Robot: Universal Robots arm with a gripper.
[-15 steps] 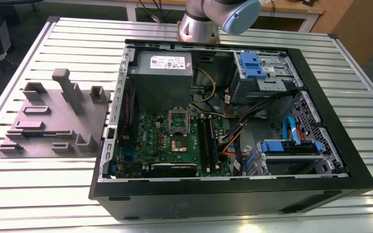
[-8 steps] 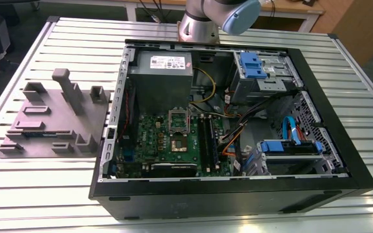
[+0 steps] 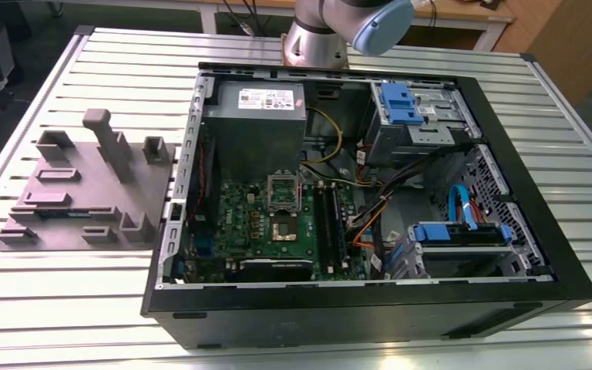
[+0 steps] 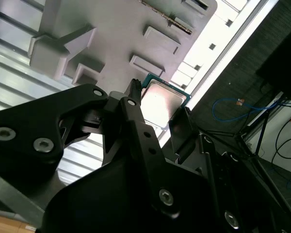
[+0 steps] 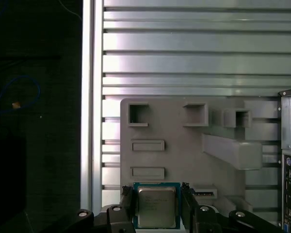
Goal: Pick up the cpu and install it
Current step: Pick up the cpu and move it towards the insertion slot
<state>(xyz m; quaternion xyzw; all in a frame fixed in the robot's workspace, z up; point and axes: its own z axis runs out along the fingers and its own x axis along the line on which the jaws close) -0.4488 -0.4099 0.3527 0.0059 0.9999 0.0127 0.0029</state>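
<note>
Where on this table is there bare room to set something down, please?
Bare slats lie between the grey fixture and the table's edge nearest the exterior camera, and past the computer case at the exterior view's right. Inside it is crowded.

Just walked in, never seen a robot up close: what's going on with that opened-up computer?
A robot arm is fitting a processor into the open computer case. Its pincer is closed on the cpu, a small square chip with a silver top, gripping two opposite edges. It hangs just off the outer side of the grey parts tray on the slatted table beside the case. The chip is not on the motherboard yet.
</note>
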